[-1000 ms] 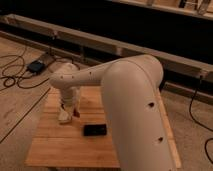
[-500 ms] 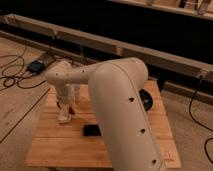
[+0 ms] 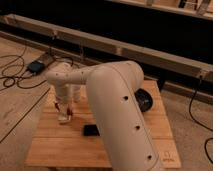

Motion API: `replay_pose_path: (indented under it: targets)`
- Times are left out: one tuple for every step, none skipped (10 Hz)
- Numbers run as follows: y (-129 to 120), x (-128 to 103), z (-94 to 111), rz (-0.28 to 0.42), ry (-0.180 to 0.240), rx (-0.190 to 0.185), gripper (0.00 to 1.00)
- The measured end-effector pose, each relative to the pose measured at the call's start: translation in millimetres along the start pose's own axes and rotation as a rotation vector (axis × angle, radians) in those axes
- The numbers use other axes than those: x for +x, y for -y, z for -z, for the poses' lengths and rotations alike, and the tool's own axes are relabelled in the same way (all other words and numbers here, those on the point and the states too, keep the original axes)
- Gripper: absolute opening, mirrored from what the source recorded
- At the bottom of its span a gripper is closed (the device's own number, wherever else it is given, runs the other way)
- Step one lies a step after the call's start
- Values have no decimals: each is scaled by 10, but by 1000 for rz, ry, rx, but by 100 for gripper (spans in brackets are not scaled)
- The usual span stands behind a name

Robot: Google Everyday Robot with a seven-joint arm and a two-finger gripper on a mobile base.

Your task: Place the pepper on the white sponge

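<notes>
My gripper [image 3: 63,108] hangs from the white arm over the left part of the wooden table [image 3: 60,145]. It is right above the white sponge [image 3: 64,119], a small off-white block, and seems to touch it. The gripper's dark reddish fingers show just above the sponge. I cannot tell whether the pepper is held or rests on the sponge.
A black flat rectangle [image 3: 91,130] lies on the table right of the sponge. A dark bowl [image 3: 145,99] stands at the back right, partly behind my arm's large link [image 3: 120,110]. Cables and a box [image 3: 36,66] lie on the floor at left.
The gripper has stayed over the sponge, shifting only slightly. The arm's large link has swung and covers a different part of the table's middle.
</notes>
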Motion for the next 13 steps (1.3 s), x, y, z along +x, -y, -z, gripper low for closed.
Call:
replay_pose_path:
  targets:
    - [-5, -14, -24, 4, 1, -8, 1]
    - [-11, -12, -42, 8, -4, -14, 6]
    - [-17, -9, -59, 13, -9, -21, 18]
    - [-20, -8, -68, 16, -13, -25, 27]
    - [-24, -8, -74, 19, -16, -29, 35]
    - [-32, -10, -85, 22, -18, -35, 46]
    - [-37, -11, -96, 25, -21, -41, 57]
    - [-42, -17, -101, 28, -21, -46, 68]
    - [-44, -23, -107, 30, -22, -50, 76]
    - [-44, -27, -109, 32, -22, -53, 80]
    - [-43, -34, -109, 33, -21, -56, 80]
    - [-42, -38, -108, 33, -20, -58, 80]
    - [-37, -45, -99, 33, -16, -61, 80]
